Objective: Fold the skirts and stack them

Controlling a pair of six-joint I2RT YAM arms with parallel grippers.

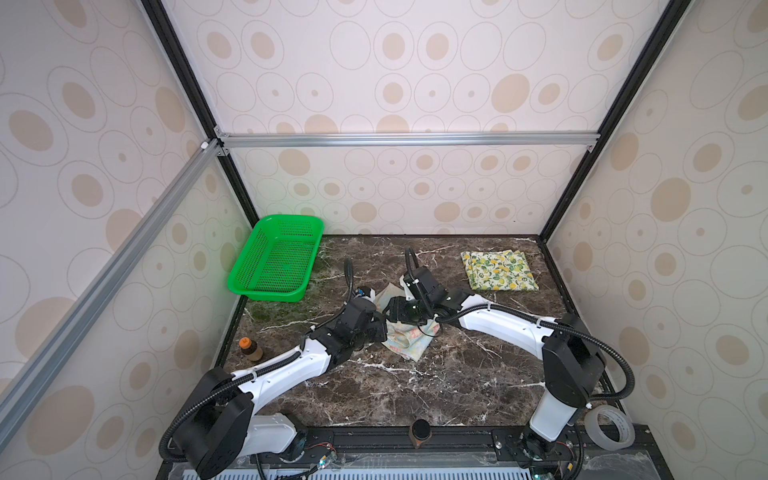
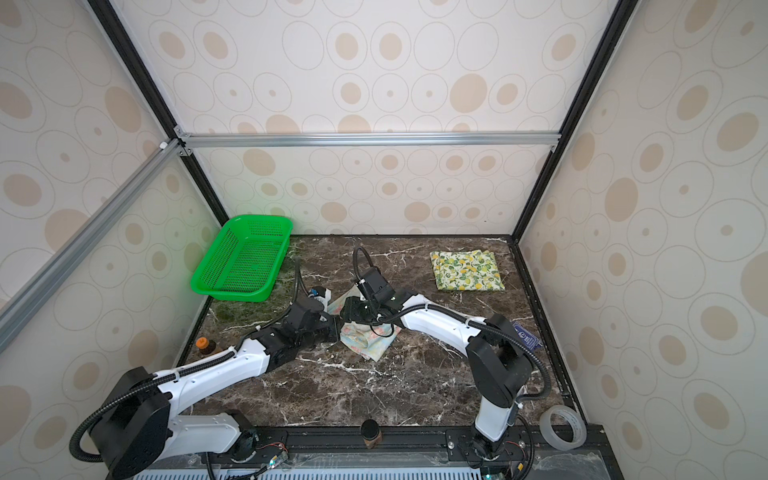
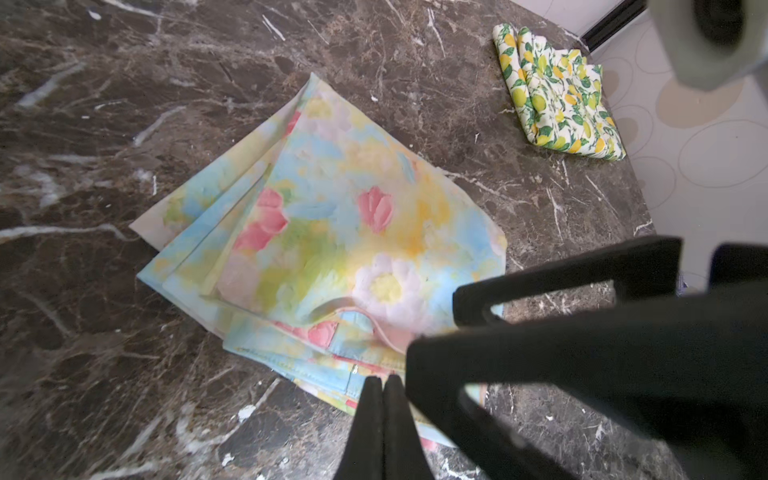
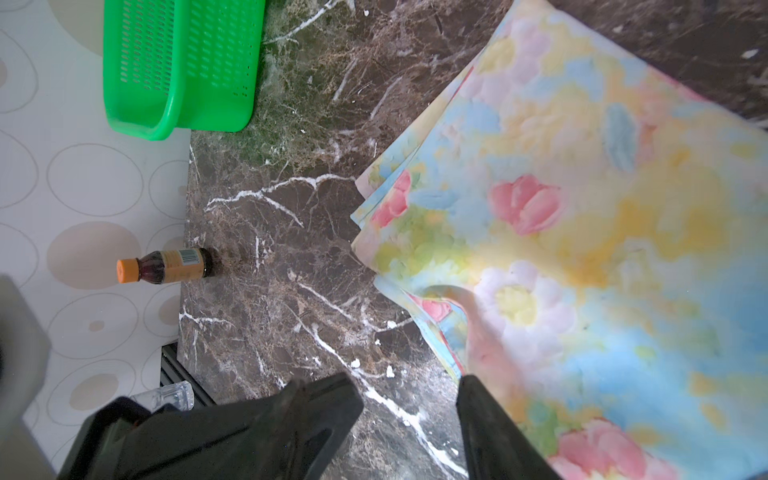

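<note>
The floral skirt (image 1: 406,341) lies folded into a layered, roughly square packet on the desk (image 1: 415,395), near the basket (image 1: 249,257) and toward the desk's middle from it. Its layers are fanned and uneven at 1 corner, so I judge the fold done but not tidy. The lemon skirt (image 1: 500,270) lies folded flat well apart from the basket, at the far side of the desk along the same back wall. It looks like the base of the stack, which is probably why it was left clear of the arms.

Both arms meet over the floral skirt. In the left wrist view the left claw (image 3: 380,386) is pressed fully together at the packet's edge. Whether a thin layer is nipped between the tips I cannot tell. It may simply be pinning the packet.

The right claw (image 4: 409,386) is spread wide and grips nothing: 1 finger is over bare desk, the other over the skirt's edge. That straddle suits closing on the packet's edge to lift it.

The remaining work, as I judge it, is carrying the floral skirt onto the lemon one. The loose layers could slide apart on the way.

The basket is empty, and a bottle (image 4: 166,266) stands beside it near the desk edge.
</note>
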